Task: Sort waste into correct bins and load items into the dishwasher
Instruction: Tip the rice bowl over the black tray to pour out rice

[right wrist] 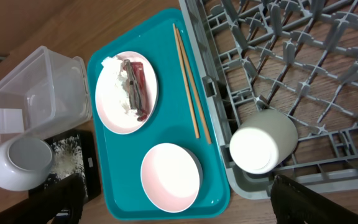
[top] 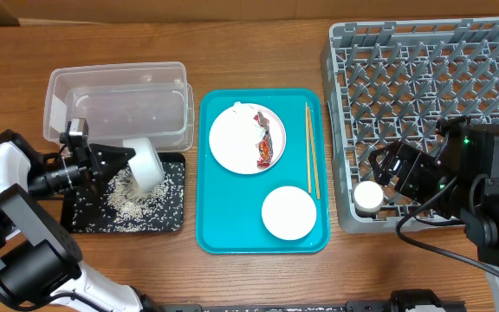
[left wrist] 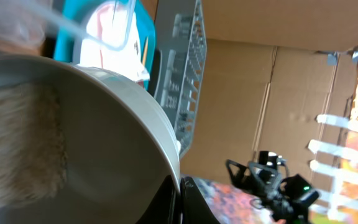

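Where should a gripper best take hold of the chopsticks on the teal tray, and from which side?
Probably at mid-length, from straight above, closing across both chopsticks: they lie flat, side by side, with the raised rim of the teal tray close beside them.

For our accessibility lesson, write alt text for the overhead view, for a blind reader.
The left gripper tips a white bowl, rice piled beneath on the black tray. The right gripper hovers open by a white cup in the grey rack.

White bowl [left wrist: 73, 143] in left pincer [top: 125, 158] hiding its fingertips, rice grains [top: 132, 204] beneath too small to separate, dish rack [top: 423, 95] beyond right pincer [top: 386, 172] cropped.
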### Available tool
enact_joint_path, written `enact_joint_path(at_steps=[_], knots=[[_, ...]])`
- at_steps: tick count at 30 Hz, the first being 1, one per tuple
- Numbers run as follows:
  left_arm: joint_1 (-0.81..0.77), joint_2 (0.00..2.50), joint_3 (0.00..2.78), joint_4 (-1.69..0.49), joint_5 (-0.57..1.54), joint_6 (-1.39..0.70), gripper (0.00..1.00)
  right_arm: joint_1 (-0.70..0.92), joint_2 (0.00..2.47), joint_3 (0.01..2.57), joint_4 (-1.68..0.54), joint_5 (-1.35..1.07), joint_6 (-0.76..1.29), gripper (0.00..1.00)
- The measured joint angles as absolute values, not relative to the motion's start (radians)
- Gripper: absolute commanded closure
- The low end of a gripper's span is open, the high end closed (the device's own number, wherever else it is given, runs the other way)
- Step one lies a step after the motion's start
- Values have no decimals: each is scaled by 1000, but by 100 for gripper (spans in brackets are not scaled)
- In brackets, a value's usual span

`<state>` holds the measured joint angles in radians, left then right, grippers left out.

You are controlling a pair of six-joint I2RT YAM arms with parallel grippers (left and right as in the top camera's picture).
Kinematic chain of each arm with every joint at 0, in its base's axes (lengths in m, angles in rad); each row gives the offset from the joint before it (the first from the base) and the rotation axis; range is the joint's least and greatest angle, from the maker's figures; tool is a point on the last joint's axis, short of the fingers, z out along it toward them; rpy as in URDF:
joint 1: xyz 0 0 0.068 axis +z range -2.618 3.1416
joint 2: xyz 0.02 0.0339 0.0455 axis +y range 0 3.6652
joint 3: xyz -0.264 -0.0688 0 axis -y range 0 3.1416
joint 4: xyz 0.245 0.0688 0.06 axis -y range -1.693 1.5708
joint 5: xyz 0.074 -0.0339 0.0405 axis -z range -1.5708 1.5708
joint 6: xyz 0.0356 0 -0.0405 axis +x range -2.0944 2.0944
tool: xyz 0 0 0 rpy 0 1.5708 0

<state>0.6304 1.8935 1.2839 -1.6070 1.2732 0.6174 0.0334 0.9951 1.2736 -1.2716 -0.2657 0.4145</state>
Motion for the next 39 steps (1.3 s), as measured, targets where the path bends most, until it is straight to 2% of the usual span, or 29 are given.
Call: enact_joint_path(at_steps=[10, 13, 18, 23, 35, 39], knots=[[635, 1903, 1283, -1677, 1318, 743, 96, 33, 995, 1274, -1274, -265, 414, 3], [635, 1906, 1284, -1595, 1325, 747, 96, 33, 995, 1273, -1275, -266, 415, 3], [635, 1918, 1283, -1593, 1328, 756, 96, 33, 995, 1274, -1276, -266, 414, 2], [610, 1921, 1278, -1678, 1324, 793, 96, 33, 995, 1273, -1276, -265, 414, 2], [512, 1920, 1263, -1647, 1294, 794, 96, 33, 995, 1273, -1274, -266, 414, 0], [514, 1892, 1263, -1616, 1225, 722, 96, 33, 995, 1273, -1275, -266, 414, 0]])
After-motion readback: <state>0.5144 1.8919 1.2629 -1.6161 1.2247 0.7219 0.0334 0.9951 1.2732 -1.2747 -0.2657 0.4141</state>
